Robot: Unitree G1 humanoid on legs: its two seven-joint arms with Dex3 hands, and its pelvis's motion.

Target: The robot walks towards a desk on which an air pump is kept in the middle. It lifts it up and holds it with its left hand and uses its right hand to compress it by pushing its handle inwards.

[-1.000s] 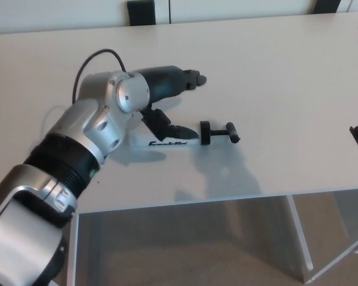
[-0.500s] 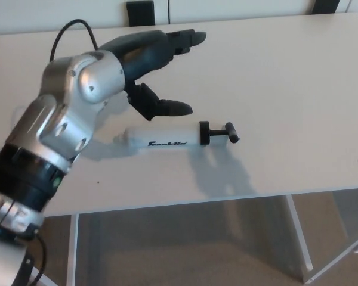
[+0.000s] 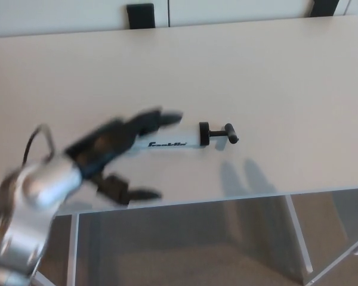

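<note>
The air pump point(image 3: 176, 142) lies flat on the beige desk point(image 3: 256, 77), a white tube with black lettering. Its black cap and T-handle point(image 3: 222, 134) point right. My left hand point(image 3: 122, 155) is motion-blurred near the desk's front edge, just left of the pump. Its fingers point(image 3: 157, 118) are spread wide and reach over the tube's left end; the thumb point(image 3: 131, 193) sits lower, past the desk edge. The hand is open and holds nothing. The pump's left end is hidden behind the fingers. My right hand does not show.
A black block point(image 3: 141, 12) stands at the desk's far edge. Below the front edge are a grey panel point(image 3: 185, 244) and a white desk leg point(image 3: 299, 238). A black cable point(image 3: 36, 140) loops off my left forearm.
My left hand has swung level toward me, from above the pump to the desk's front edge. The right hand, seen at the right edge earlier, has left the picture. The pump has stayed put.
</note>
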